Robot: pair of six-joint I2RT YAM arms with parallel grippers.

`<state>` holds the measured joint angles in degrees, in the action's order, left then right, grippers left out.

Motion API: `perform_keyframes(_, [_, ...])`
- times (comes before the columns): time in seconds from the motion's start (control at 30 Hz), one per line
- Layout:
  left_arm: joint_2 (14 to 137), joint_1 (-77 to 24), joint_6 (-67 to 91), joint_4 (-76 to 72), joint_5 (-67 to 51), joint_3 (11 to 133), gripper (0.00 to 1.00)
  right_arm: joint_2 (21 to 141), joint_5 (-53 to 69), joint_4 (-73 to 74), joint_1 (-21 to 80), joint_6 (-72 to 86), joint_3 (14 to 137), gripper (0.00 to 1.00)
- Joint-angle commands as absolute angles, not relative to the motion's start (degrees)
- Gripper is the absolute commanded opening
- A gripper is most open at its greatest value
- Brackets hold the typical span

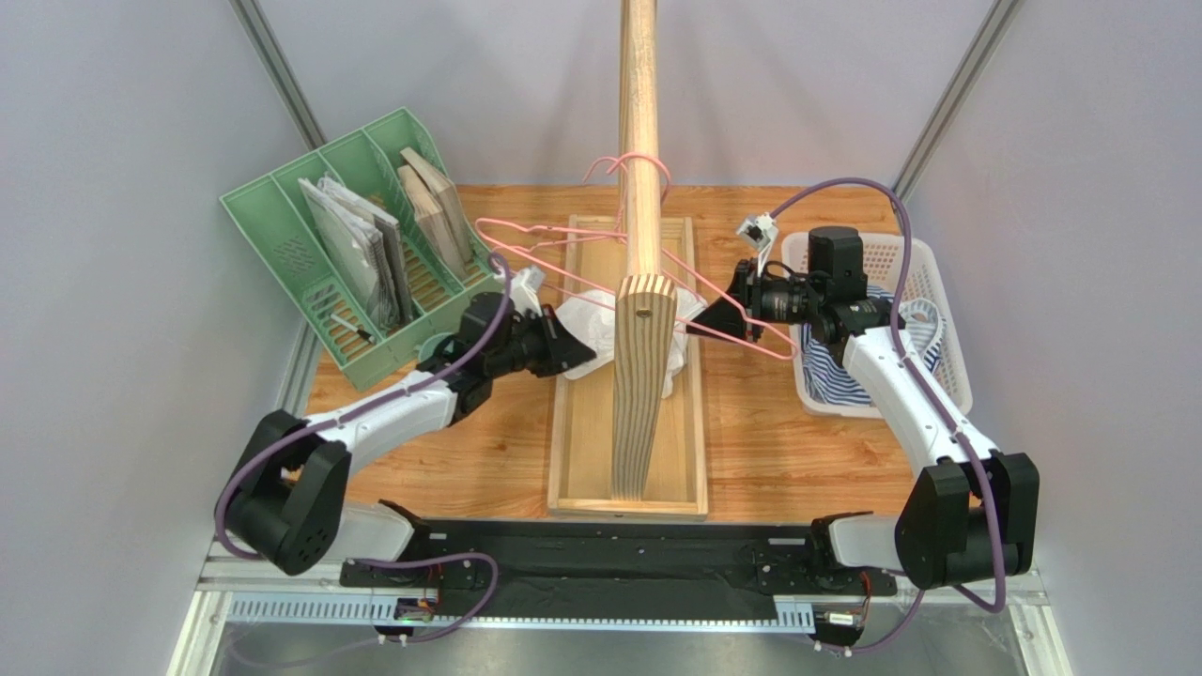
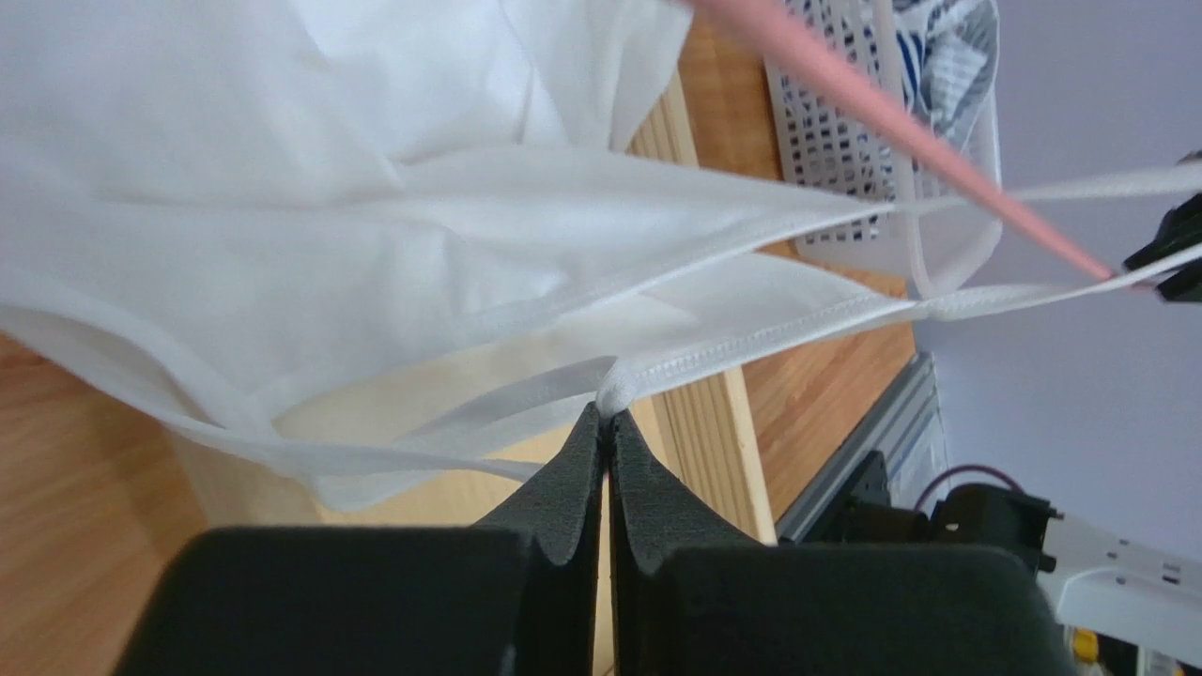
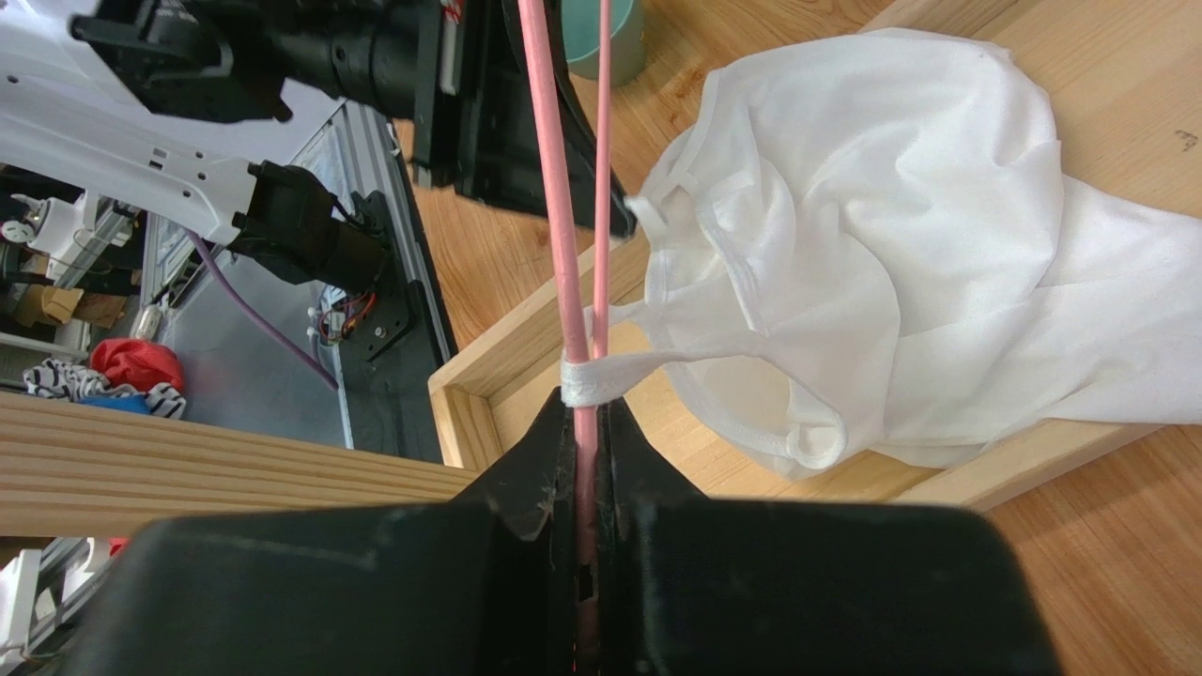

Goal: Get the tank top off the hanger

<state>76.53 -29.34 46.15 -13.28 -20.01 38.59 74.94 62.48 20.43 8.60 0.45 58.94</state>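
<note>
The white tank top (image 1: 590,318) lies bunched on the wooden stand beside the upright post, filling the left wrist view (image 2: 353,183) and showing in the right wrist view (image 3: 875,240). My left gripper (image 1: 572,347) (image 2: 608,416) is shut on one thin strap of it, which runs taut to the right. The pink wire hanger (image 1: 565,240) (image 2: 903,134) (image 3: 550,169) is hooked over the post. Its right end is pinched in my right gripper (image 1: 734,313) (image 3: 583,409), which is shut. A strap (image 3: 600,378) still wraps the hanger wire just above the right fingertips.
A wooden post (image 1: 642,141) rises from a long wooden tray base (image 1: 565,465) in the middle. A green file rack (image 1: 353,254) with papers stands at the back left. A white basket (image 1: 934,303) holding striped cloth sits at the right, behind the right arm.
</note>
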Motion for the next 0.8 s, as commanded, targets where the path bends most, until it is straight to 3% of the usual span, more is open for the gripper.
perform_keyframes(0.0, [80.2,-35.1,48.1,-21.3,-20.0,36.9,0.0,75.3,62.5,17.3,8.4,0.9,59.1,0.0])
perform_keyframes(0.27, [81.9,-36.2,46.8,-21.1,-18.9,35.4,0.02,75.5,62.4,17.2,8.4,0.8,58.9,0.0])
perform_keyframes(0.37, [79.2,-36.2,46.7,-21.3,-17.8,33.9,0.28,75.5,62.3,17.3,8.4,0.9,58.9,0.0])
perform_keyframes(0.47, [73.6,-36.2,45.4,-18.6,-15.6,33.0,0.42,75.5,62.4,17.3,8.4,0.8,58.7,0.0])
perform_keyframes(0.67, [59.2,-35.9,42.6,-7.7,-8.9,32.6,0.55,75.8,62.1,17.5,8.5,0.8,58.7,0.0])
perform_keyframes(0.77, [52.6,-33.8,41.4,-3.3,-7.0,31.7,0.57,75.8,62.1,17.6,8.6,0.8,58.8,0.0])
